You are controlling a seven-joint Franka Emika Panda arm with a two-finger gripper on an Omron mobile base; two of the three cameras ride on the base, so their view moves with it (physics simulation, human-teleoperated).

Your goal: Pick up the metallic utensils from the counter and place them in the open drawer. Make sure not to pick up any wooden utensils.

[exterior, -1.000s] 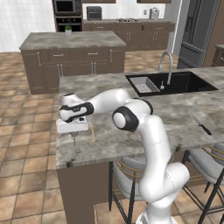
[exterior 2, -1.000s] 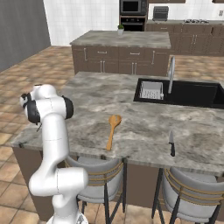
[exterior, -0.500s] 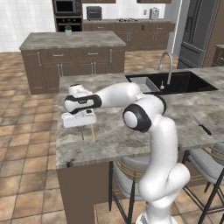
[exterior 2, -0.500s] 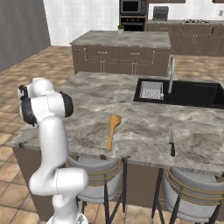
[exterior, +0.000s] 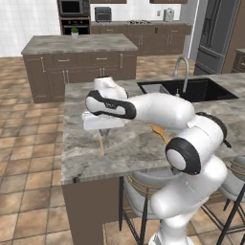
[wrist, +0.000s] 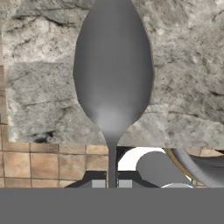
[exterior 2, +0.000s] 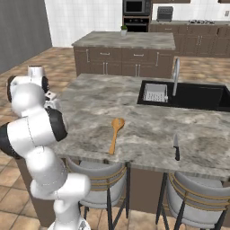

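1. Hand view: a grey metal spoon [wrist: 113, 74] stands right in front of the lens, bowl at the top of the picture, slim handle running down between the two finger tips.
2. The gripper [wrist: 112, 183] has its jaws nearly together on that handle; it is holding the spoon.
3. Behind the spoon lies the veined stone counter [wrist: 39, 87], and lower in the picture a strip of tan floor tiles.
4. Left base view: the white arm reaches across the counter [exterior: 139, 143] toward its left end, the hand [exterior: 103, 119] raised well above the stone there.
5. Just under the hand a thin pale stick [exterior: 101, 143] points down at the slab near the counter's front edge; I cannot tell whether it is the spoon's handle or another utensil.
6. Right base view: the orange-brown wooden spoon [exterior 2: 115, 133] lies on the counter [exterior 2: 148, 130], bowl away from the stools, handle toward the front edge.
7. Well to its right a dark knife [exterior 2: 176, 147] lies near the front edge, blade pointing toward the sink [exterior 2: 197, 96].
8. The sink is set into the far right of the slab, with a curved tap [exterior 2: 176, 74] at its left side.
9. Two stools [exterior 2: 101, 179] stand tucked under the counter's front.
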